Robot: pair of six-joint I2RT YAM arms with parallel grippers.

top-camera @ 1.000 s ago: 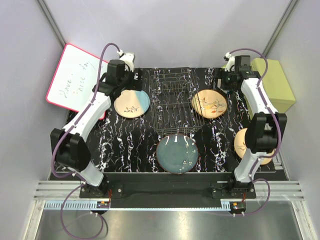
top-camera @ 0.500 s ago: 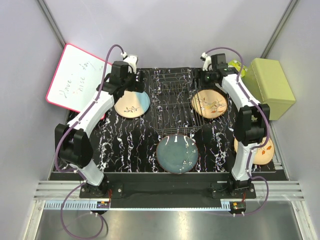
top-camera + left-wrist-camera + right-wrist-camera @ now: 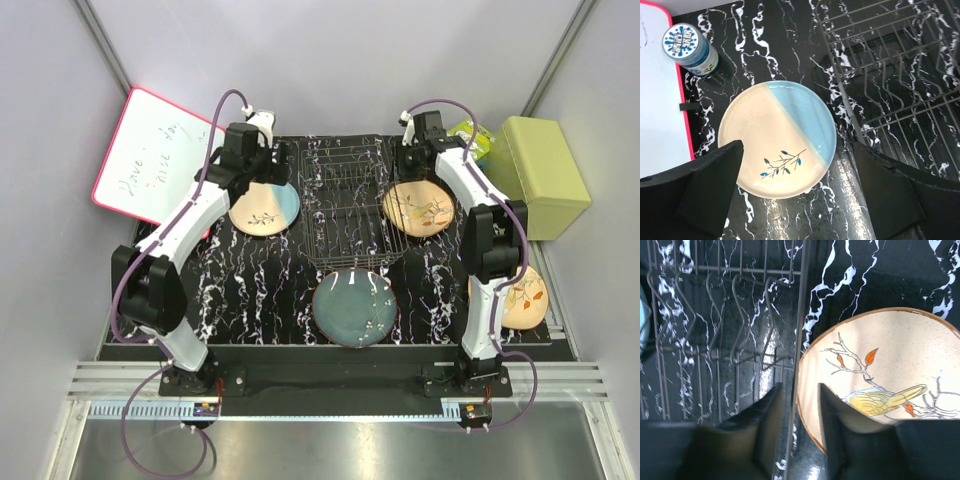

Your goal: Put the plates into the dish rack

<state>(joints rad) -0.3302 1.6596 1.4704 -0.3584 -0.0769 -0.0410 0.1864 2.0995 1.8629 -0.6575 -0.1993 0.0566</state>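
The dish rack (image 3: 345,205) (image 3: 715,315) (image 3: 900,70) stands at the back middle of the mat, with nothing in it. A beige and light-blue plate (image 3: 265,208) (image 3: 777,137) lies flat to its left. My left gripper (image 3: 256,172) (image 3: 797,200) hangs wide open over that plate. An orange-tan plate with a branch and bird drawing (image 3: 420,208) (image 3: 890,380) lies to the rack's right. My right gripper (image 3: 408,166) (image 3: 800,412) is open by a narrow gap, straddling that plate's left rim and the rack's edge wire. The dark blue-grey plate (image 3: 354,307) lies in front. Another orange-tan plate (image 3: 525,300) sits partly behind the right arm.
A green box (image 3: 545,175) stands at the back right, on the mat. A red-framed whiteboard (image 3: 150,155) (image 3: 660,100) leans at the back left, with a small blue-capped bottle (image 3: 690,47) beside it. Grey walls close in on both sides.
My right arm has swung left from the back right corner to the orange-tan plate's left rim, and its jaws have narrowed. The left arm has barely moved.
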